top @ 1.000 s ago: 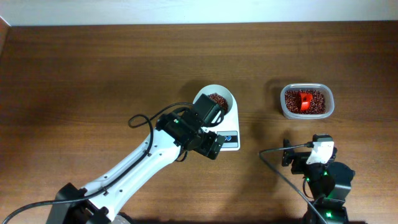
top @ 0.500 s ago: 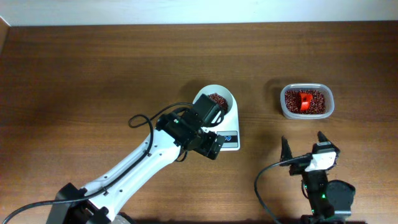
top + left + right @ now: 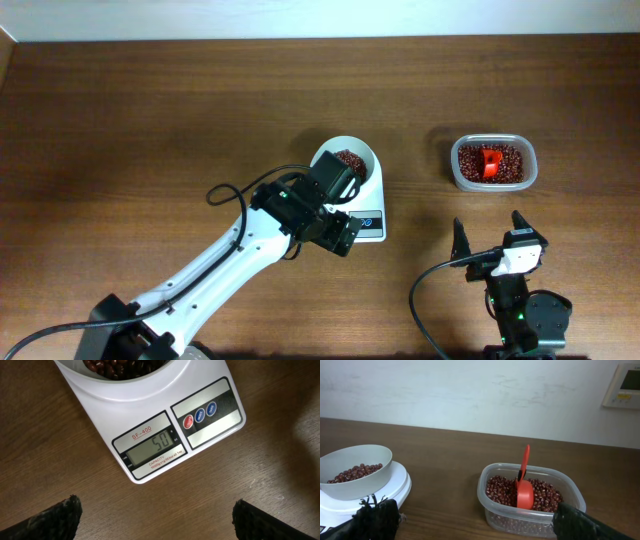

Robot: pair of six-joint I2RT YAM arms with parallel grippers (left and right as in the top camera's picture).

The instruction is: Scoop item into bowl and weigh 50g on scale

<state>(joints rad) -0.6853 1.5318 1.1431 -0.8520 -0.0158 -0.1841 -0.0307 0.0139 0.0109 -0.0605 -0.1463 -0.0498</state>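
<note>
The white bowl [image 3: 355,156] sits on the white scale [image 3: 372,222] and holds a heap of dark red-brown beans [image 3: 348,158]. In the left wrist view the scale [image 3: 165,435] shows 50 on its display [image 3: 152,449], with the bowl's rim [image 3: 135,382] at the top. My left gripper [image 3: 154,516] is open and empty, just in front of the scale. My right gripper [image 3: 492,238] is open and empty, near the table's front edge. In the right wrist view the bowl [image 3: 355,471] is at the left.
A clear plastic container [image 3: 493,163] at the right holds more beans and a red scoop [image 3: 489,165]. It also shows in the right wrist view [image 3: 530,497] with the scoop [image 3: 524,491] standing in it. A cable [image 3: 225,192] loops off the left arm.
My right gripper has risen and turned, its fingers still spread. The left arm, bowl and scale have not moved.
</note>
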